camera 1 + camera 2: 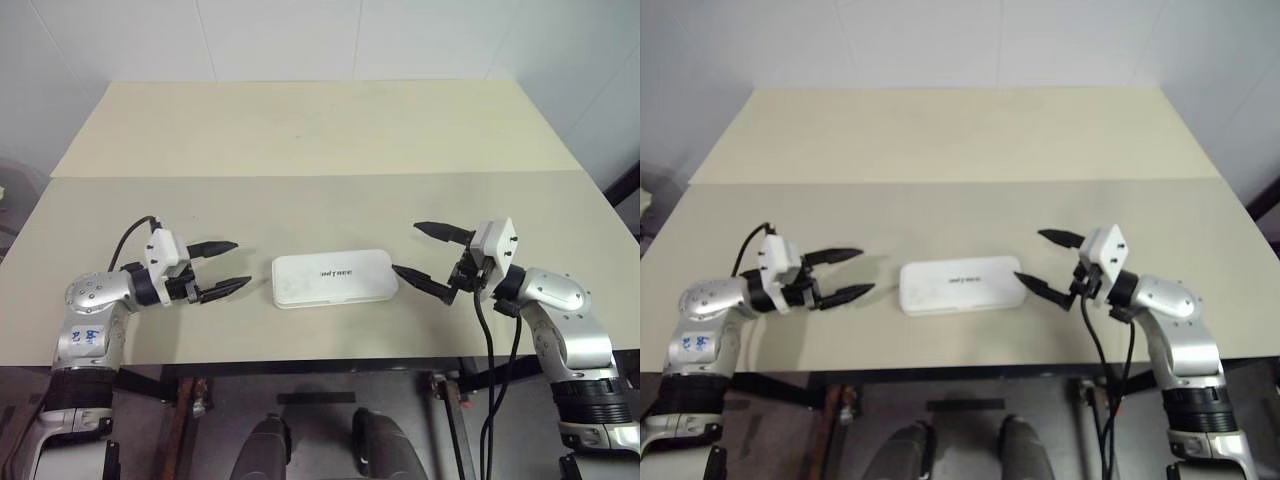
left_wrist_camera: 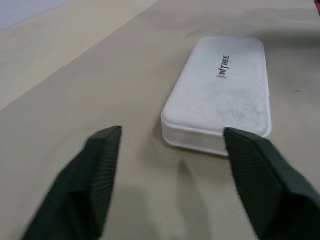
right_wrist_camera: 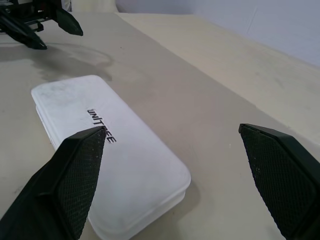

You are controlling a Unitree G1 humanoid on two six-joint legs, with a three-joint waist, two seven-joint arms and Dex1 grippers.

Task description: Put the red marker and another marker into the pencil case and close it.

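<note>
The pencil case [image 1: 333, 278] lies closed on the table [image 1: 300, 140], centred between both arms, long axis running left to right. The left gripper [image 1: 222, 268] stands wide and empty, near the case's left end. The right gripper [image 1: 428, 257] stands wide and empty, its lower finger just beside the right end, so nearer. The lid reads "UNITREE".

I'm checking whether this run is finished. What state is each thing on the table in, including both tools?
pencil case: shut, lid down, lying flat on the table between the two tools, touched by neither.
left tool: open, holding nothing, just off the case's left end.
right tool: open, holding nothing, its nearer finger close to the case's right end.
</note>
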